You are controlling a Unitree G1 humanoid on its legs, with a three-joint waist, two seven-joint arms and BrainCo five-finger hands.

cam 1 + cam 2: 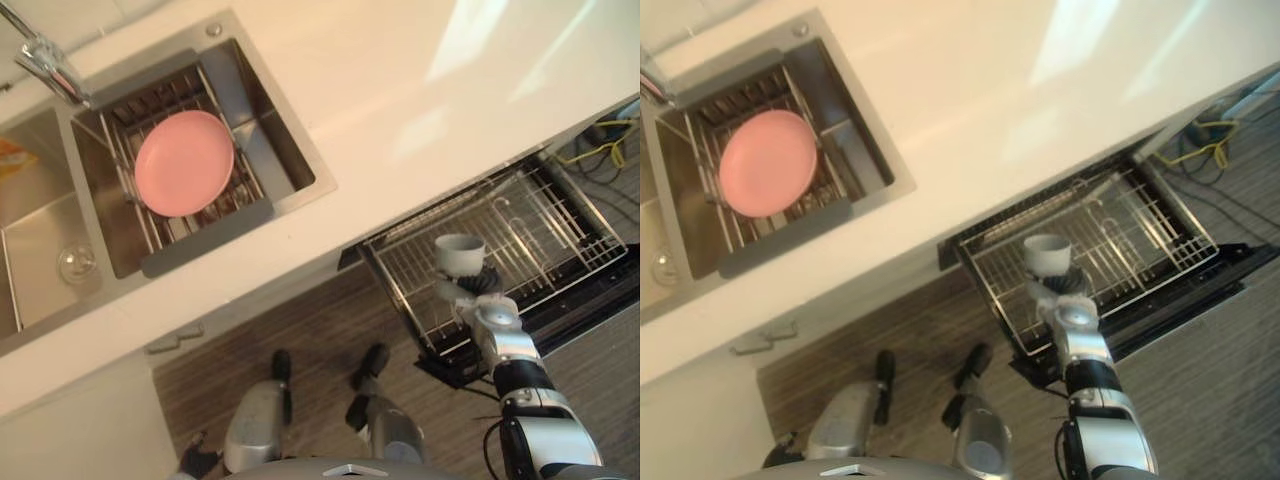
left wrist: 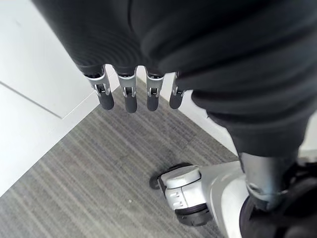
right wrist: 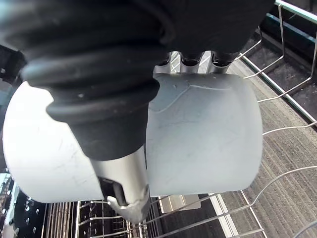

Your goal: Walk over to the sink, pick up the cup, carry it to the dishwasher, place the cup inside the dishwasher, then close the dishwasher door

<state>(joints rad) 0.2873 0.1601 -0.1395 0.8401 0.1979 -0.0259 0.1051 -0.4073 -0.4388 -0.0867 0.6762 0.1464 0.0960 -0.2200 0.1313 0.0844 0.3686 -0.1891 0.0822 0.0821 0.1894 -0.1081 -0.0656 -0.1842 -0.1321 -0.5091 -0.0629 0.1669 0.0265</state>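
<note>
**Operator:** Report the field, left to right.

**Unit:** At far left the faucet (image 1: 45, 62) stands over the steel sink (image 1: 280, 130). A wire rack (image 1: 150, 105) sits in the sink's right basin, and a pink plate (image 1: 184, 163) lies on that rack. The pale counter (image 1: 420, 90) runs from the sink to the right.

**Operator:** Left hand status?

**Unit:** My left hand (image 2: 130, 97) hangs at my side above the grey floor (image 2: 99, 168). Its fingers are straight, side by side, and carry nothing.

**Operator:** Location of the cup?

**Unit:** The cup (image 3: 208, 139) is in my right hand (image 3: 126, 178), over the dishwasher rack (image 1: 560, 225). That rack is pulled out from under the counter edge, above the lowered dishwasher door (image 1: 590, 300). The cup is pale grey, and its mouth faces up toward my head camera.

**Operator:** Right hand status?

**Unit:** It is clamped on the cup. The thumb crosses the near wall and the fingers wrap the far wall. The rack wires show just past the cup. I cannot tell whether the cup touches them.
</note>
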